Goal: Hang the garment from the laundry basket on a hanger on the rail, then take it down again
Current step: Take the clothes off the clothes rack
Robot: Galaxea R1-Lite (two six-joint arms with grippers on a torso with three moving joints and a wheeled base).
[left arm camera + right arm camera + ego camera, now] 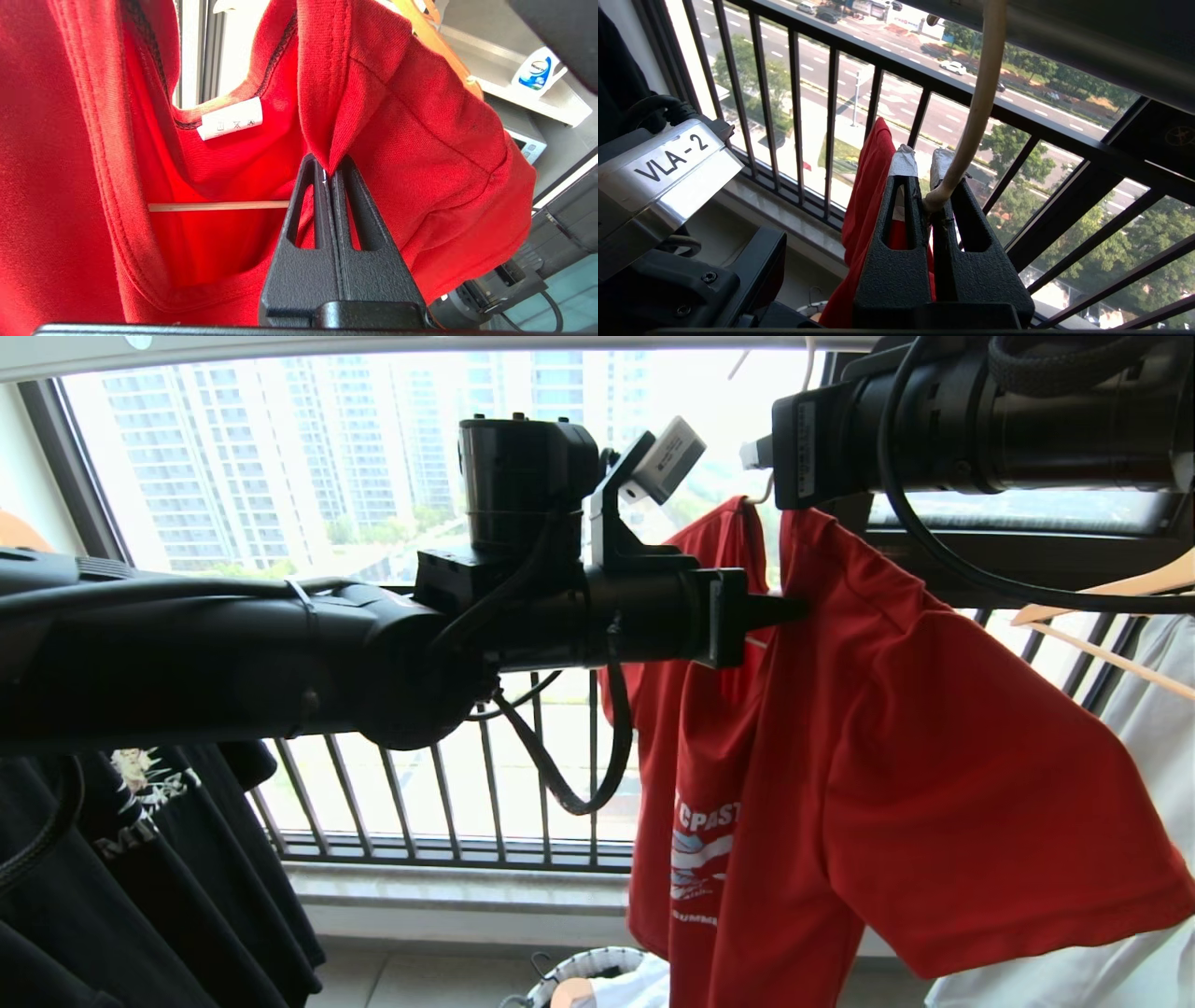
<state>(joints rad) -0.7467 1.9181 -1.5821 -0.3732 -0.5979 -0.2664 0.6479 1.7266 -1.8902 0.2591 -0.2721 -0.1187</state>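
The red garment [878, 747] hangs by the window on the cream wire hanger [980, 93], whose lower bar [217, 206] shows inside the neck below the white label [229, 123]. My left gripper [329, 169] reaches in from the left at collar height and is shut on a fold of the garment's neckline. My right gripper [922, 156] is above it, shut on the hanger's twisted neck just under the rail [373, 347]. The laundry basket's white rim [597, 963] shows on the floor below.
A black T-shirt [140, 859] hangs at the left. A white garment [1158, 709] on wooden hangers [1111, 593] hangs at the right. The black balcony railing [448, 784] stands behind. A detergent bottle [537, 72] sits on a shelf.
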